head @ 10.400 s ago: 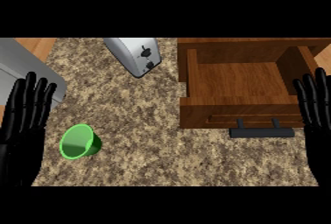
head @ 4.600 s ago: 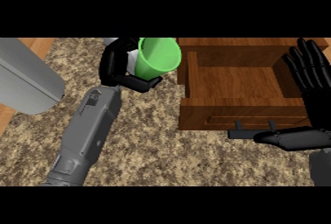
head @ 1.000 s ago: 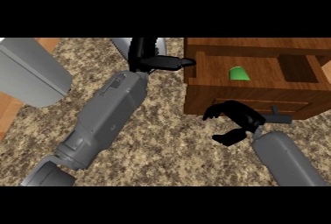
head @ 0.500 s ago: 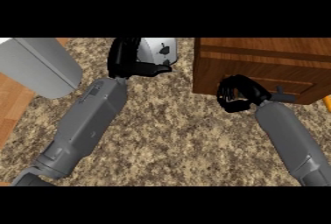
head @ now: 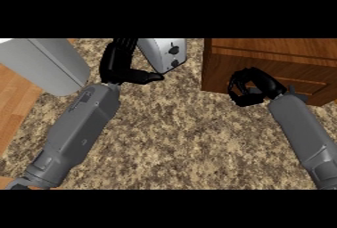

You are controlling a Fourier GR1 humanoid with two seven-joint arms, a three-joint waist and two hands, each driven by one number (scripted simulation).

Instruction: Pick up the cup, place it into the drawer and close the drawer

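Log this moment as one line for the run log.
left hand: open, beside toaster | right hand: curled against drawer front | cup: not in view | drawer interior: not showing

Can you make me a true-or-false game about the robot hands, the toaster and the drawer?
1. The right robot hand is curled up at the front of the wooden drawer. True.
2. The toaster stands to the left of the drawer. True.
3. The left robot hand is gripping the toaster. False: its fingers are straight and hold nothing, beside the toaster.
4. A green cup is in view. False: no cup shows anywhere.
5. The drawer is wide open. False: none of its inside shows, so it looks shut.
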